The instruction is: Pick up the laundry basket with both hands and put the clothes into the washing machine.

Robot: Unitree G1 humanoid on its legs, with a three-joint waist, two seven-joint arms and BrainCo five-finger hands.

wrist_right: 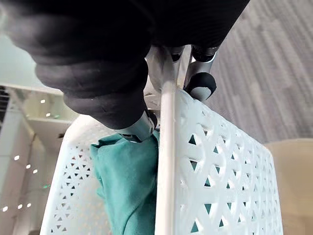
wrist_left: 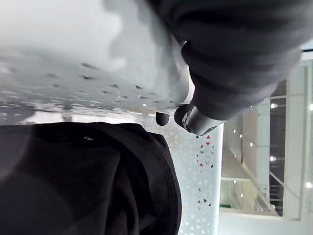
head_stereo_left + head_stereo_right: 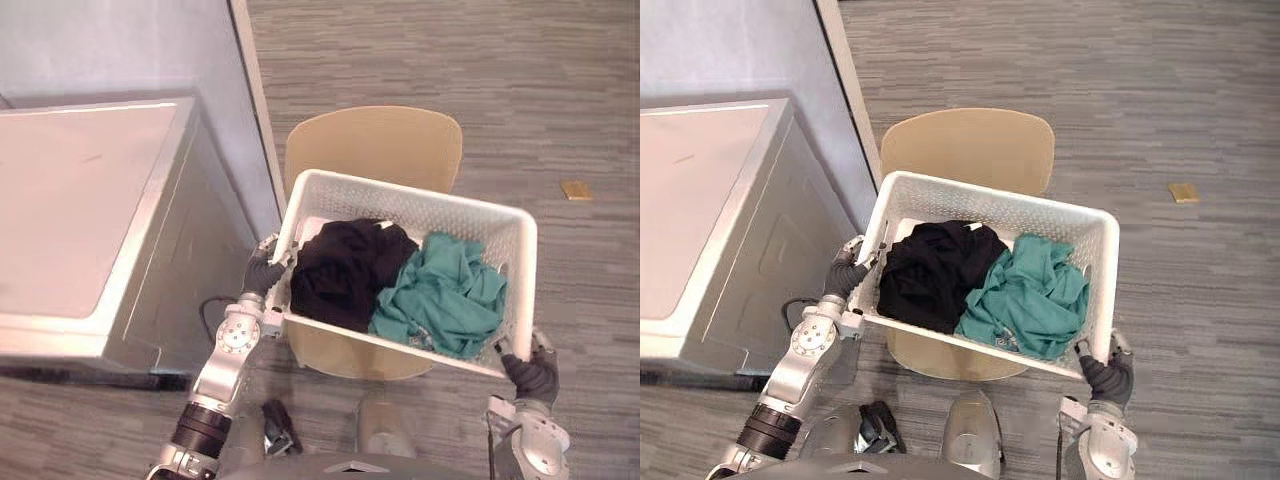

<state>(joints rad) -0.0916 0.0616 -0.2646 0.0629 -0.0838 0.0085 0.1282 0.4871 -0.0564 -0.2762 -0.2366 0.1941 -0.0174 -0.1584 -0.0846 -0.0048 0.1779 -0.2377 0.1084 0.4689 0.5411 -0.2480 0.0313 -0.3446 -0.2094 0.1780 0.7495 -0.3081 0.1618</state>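
Note:
A white perforated laundry basket point(image 3: 420, 204) hangs above a tan chair, held at both short ends. Inside lie a black garment point(image 3: 348, 268) and a teal garment point(image 3: 445, 290). My left hand point(image 3: 264, 268) is curled over the basket's left rim, its fingers point(image 2: 193, 117) hooked on the wall beside the black cloth point(image 2: 88, 181). At the near right corner my right hand point(image 3: 530, 372) clamps the rim point(image 1: 166, 147), thumb inside against the teal cloth point(image 1: 128, 171) and a fingertip point(image 1: 201, 83) outside. The grey washing machine point(image 3: 90, 220) stands to the left with its lid down.
The tan chair point(image 3: 375, 145) sits directly under the basket. A pale wall panel point(image 3: 130, 50) runs behind the washing machine. On the grey floor to the right lies a small tan square point(image 3: 576, 190).

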